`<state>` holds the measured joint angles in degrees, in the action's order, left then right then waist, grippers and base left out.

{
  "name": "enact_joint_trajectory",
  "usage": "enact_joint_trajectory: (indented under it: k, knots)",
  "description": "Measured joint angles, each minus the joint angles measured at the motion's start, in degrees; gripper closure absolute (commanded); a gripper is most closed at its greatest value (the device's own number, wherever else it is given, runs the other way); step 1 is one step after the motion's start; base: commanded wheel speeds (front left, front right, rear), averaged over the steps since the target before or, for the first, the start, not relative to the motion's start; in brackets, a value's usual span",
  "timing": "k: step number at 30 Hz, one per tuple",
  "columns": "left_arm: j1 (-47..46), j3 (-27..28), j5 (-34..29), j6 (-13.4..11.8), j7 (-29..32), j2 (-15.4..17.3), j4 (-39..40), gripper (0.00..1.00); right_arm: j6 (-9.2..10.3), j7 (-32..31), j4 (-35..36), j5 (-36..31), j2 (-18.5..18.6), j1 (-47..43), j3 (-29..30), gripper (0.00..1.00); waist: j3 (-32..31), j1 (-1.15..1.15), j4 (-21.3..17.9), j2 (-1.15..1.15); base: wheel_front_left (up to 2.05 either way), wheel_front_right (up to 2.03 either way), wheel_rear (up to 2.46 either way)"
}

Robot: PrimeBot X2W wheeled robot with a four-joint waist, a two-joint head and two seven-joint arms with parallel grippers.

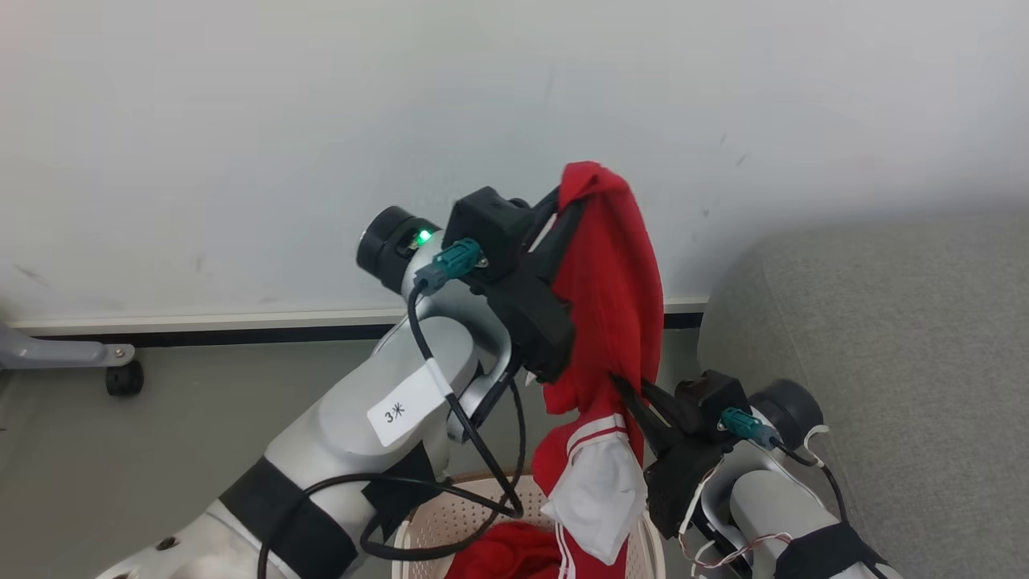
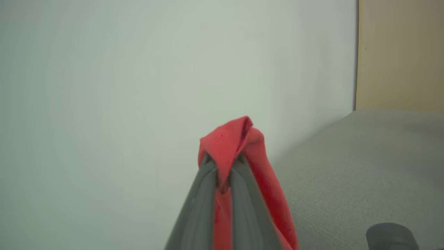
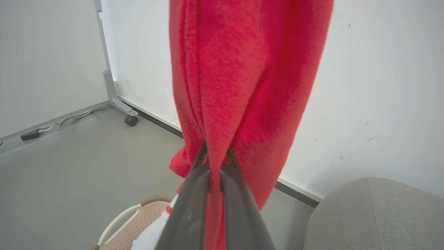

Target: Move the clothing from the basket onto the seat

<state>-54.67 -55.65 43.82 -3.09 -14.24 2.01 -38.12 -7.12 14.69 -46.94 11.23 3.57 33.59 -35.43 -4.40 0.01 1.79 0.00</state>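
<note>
A red garment with white panels hangs in the air above the basket. My left gripper is shut on its top fold, seen pinched between the fingers in the left wrist view as red cloth. Lower down, my right gripper is shut on the same garment, close to its white trimmed part. More red clothing lies inside the cream basket. The grey seat stands to the right of both grippers.
A white wall runs behind, with a dark skirting strip along the grey floor. A grey metal leg with a castor wheel stands at the far left. A tan panel rises behind the seat.
</note>
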Motion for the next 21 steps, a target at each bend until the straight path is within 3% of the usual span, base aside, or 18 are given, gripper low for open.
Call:
enact_joint_trajectory:
  k: [1,2,4,5,7,8,21]
  knots:
    - [0.3,0.3,0.0,0.0,0.0,0.0,-0.6,1.0,0.0,0.0,0.0,0.3,0.0,0.0,0.1,1.0,0.1,0.0,-0.2,0.0,0.0,0.0,0.0]
    - [0.8,0.7,0.1,0.0,0.0,0.2,-1.0,0.78,-0.01,0.0,0.1,0.6,0.0,0.1,0.0,1.0,0.1,0.0,-0.4,0.0,0.0,0.0,0.0]
    - [1.8,1.1,1.2,0.0,0.0,0.6,-1.7,0.51,-0.01,0.0,0.4,1.0,0.1,0.5,0.0,1.0,0.2,0.0,-0.9,0.0,0.0,0.0,0.0]
    - [2.5,1.3,1.6,-0.3,0.0,0.8,-2.1,0.22,-0.01,0.0,0.6,1.0,0.3,0.9,0.0,1.0,0.2,0.0,-1.2,0.0,0.0,0.0,0.0]
    - [3.9,1.6,2.1,-0.4,0.0,1.4,-2.8,0.12,-0.01,0.0,1.6,1.1,1.3,1.3,0.1,1.0,0.3,0.0,-2.0,0.0,0.0,0.0,0.0]
    - [4.8,2.0,2.4,-0.4,0.0,1.6,-2.9,0.0,-0.01,0.0,2.0,1.4,2.1,1.4,0.2,1.0,0.3,0.0,-2.4,0.0,0.0,0.0,0.0]
    - [15.3,2.2,3.1,0.1,0.0,2.5,-2.5,0.0,-0.01,0.0,8.7,3.4,11.3,1.0,4.6,1.0,0.1,0.0,-8.8,0.0,0.0,0.0,0.0]
